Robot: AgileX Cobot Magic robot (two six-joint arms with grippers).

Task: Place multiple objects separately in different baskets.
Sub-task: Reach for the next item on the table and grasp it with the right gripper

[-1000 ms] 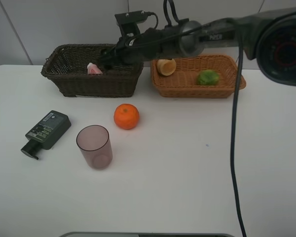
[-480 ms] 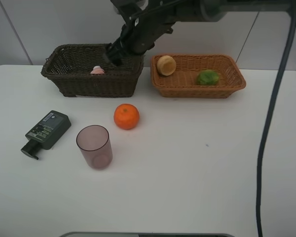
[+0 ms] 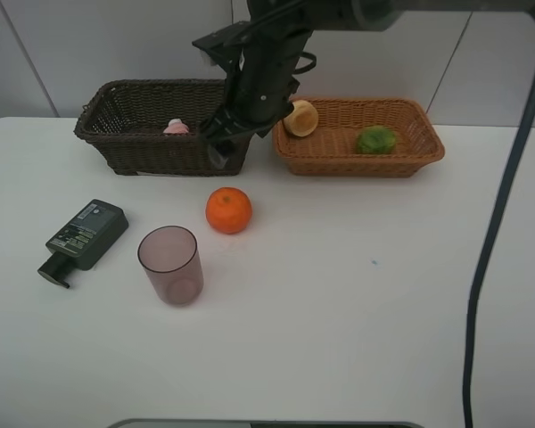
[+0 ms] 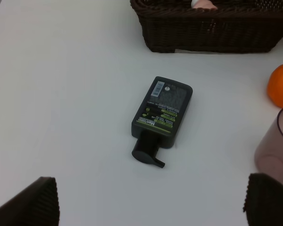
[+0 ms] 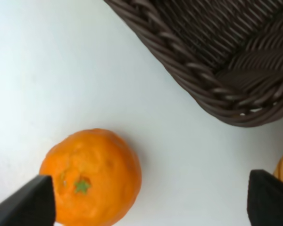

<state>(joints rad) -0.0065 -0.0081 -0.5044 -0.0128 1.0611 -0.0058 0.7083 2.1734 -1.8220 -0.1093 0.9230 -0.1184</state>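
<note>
From the high camera, we see our right claw [image 3: 218,153] at the front right corner of the dark brown basket [image 3: 152,153]. The small pink bottle [image 3: 176,127] lies inside, to the left of the claw. The orange [image 3: 228,210] sits on the table [image 3: 357,285] near the claw, with the mauve cup [image 3: 170,265] farther off. The red-yellow fruit [image 3: 300,118] and green fruit [image 3: 375,140] rest in the tan basket [image 3: 357,166] beside the claw.

On the left wrist view, our left claw [image 4: 146,202] is spread wide and empty. The pump bottle [image 4: 162,113] lies flat ahead of it, with its nozzle towards the claw.

On the right wrist view, the right claw's fingers are wide apart and hold nothing. The orange lies below, nearer one finger.
</note>
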